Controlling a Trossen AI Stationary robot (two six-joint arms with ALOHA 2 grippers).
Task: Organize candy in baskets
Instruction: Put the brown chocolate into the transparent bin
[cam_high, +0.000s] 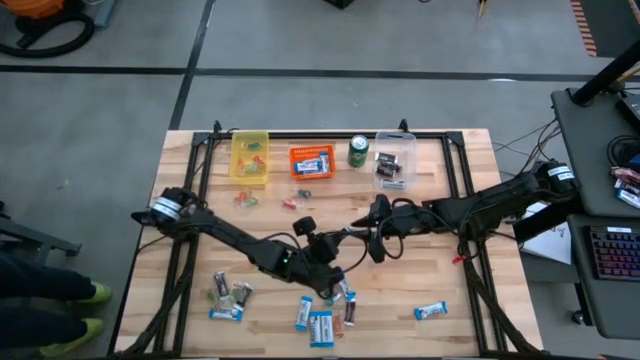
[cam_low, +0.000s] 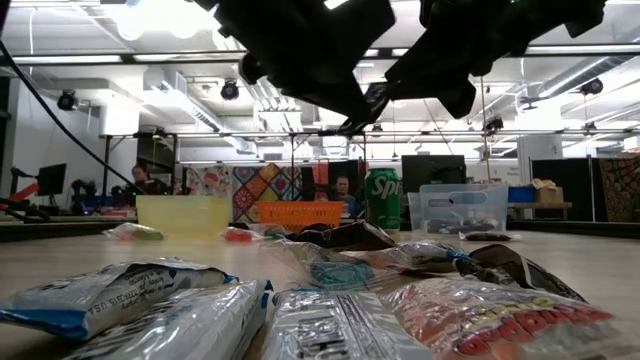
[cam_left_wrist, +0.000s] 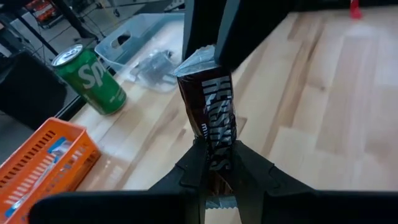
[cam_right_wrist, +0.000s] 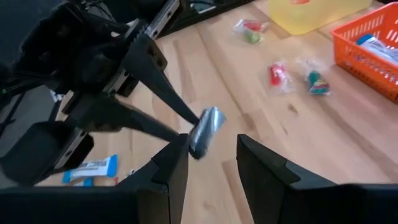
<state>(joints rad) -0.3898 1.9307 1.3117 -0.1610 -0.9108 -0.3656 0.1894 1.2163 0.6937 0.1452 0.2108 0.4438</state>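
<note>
While my left gripper (cam_left_wrist: 214, 163) hangs above mid-table, its fingers pinch one end of a dark brown mini bar (cam_left_wrist: 216, 121); the bar's long axis runs straight out past the fingertips toward my right gripper (cam_right_wrist: 211, 163); that gripper faces it with fingers parted around the bar's far end, not pressing it; along the far edge stand the yellow basket (cam_high: 249, 157), orange basket (cam_high: 311, 161) and clear basket (cam_high: 394, 160).

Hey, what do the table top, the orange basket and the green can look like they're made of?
Table top: pale wood planks, visible grain. Orange basket: probably plastic, with lattice walls. Green can: likely aluminium, with a shiny silvery lid.
</note>
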